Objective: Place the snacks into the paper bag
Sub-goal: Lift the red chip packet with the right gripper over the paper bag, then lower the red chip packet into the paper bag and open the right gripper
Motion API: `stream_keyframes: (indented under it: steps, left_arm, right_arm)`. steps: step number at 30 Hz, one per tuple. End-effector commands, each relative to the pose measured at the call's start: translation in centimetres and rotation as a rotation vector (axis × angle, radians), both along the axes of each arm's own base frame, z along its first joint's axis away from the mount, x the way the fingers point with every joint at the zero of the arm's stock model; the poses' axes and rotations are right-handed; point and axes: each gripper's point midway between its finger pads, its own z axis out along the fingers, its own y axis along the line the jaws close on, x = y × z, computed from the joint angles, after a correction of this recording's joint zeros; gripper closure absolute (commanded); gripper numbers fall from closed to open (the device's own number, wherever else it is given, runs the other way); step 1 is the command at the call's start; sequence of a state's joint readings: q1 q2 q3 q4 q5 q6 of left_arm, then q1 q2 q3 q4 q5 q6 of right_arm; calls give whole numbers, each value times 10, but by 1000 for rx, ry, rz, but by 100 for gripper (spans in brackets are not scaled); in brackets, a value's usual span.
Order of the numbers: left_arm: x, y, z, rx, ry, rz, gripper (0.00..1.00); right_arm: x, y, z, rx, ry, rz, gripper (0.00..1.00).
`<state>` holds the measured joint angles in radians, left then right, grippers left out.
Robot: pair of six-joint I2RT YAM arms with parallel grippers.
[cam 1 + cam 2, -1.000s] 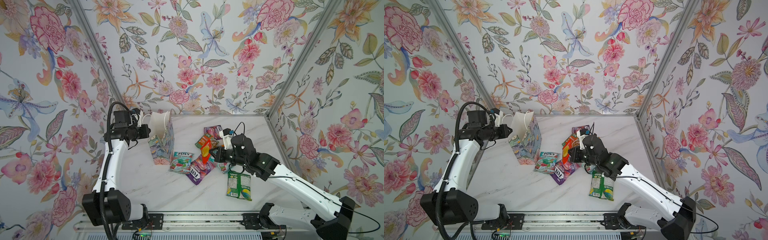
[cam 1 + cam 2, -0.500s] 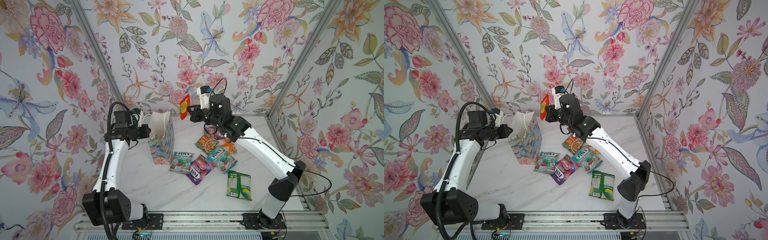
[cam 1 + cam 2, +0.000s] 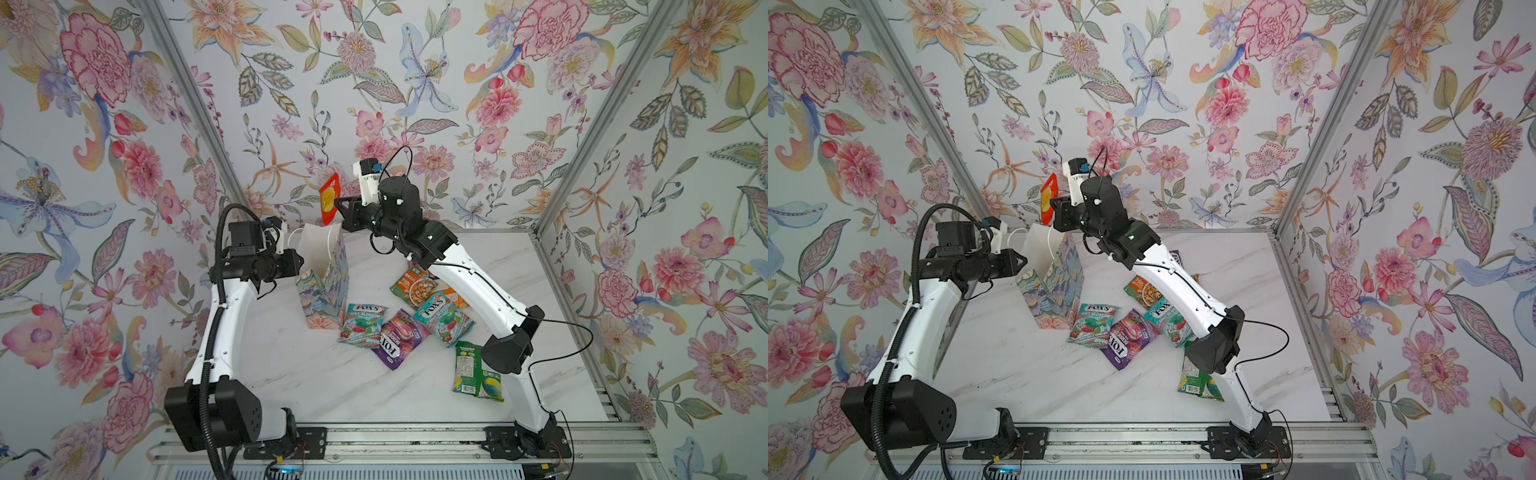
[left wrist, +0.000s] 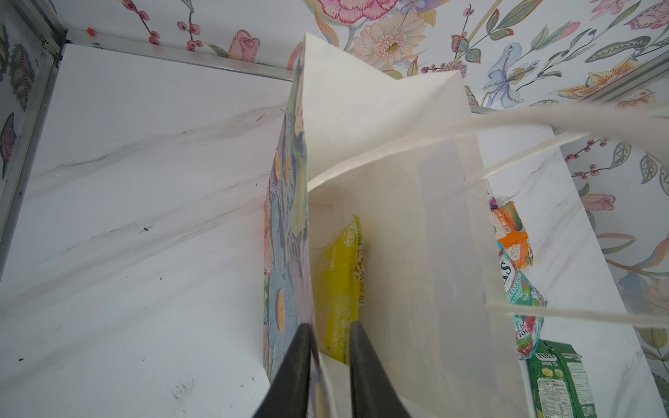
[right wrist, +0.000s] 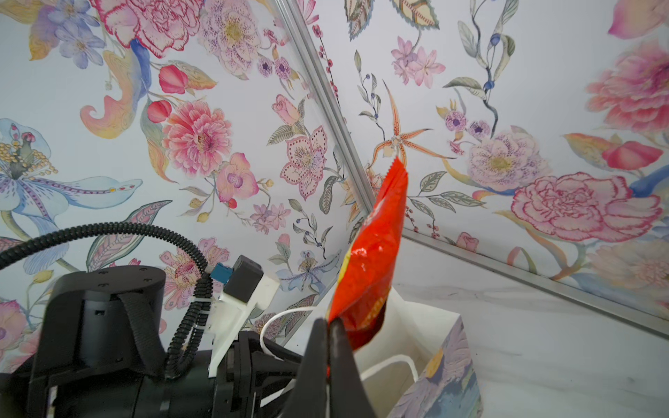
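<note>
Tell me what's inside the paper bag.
One yellow packet stands on edge against a side wall of the bag. The bag's own walls hide part of the bottom, so more may lie there.

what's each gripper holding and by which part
Right gripper: red pouch, pinched at one edge. Left gripper: jaws apart astride the paper bag wall, not visibly gripping.

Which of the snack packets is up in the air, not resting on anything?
The red packet, pinched by the right tool over the paper bag. The others lie on the table, except a yellow packet inside the bag.
</note>
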<state>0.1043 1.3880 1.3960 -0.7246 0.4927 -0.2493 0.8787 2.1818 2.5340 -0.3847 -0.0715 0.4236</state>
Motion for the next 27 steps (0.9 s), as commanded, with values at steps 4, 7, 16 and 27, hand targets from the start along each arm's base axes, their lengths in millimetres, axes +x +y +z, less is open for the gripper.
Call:
stream_keyframes:
  steps: [4, 7, 16, 27]
  left_arm:
    - [-2, -1, 3, 15, 2, -9, 79]
    - [-2, -1, 3, 14, 3, -10, 80]
    - [-1, -1, 6, 15, -5, -7, 81]
    - [-3, -1, 7, 18, -7, -10, 81]
  right_arm:
    - [-11, 14, -4, 4, 14, 33, 100]
    - [-13, 16, -11, -16, 27, 27, 100]
    - [-22, 20, -29, -88, 50, -26, 100]
    - [-18, 24, -63, -167, 78, -51, 100]
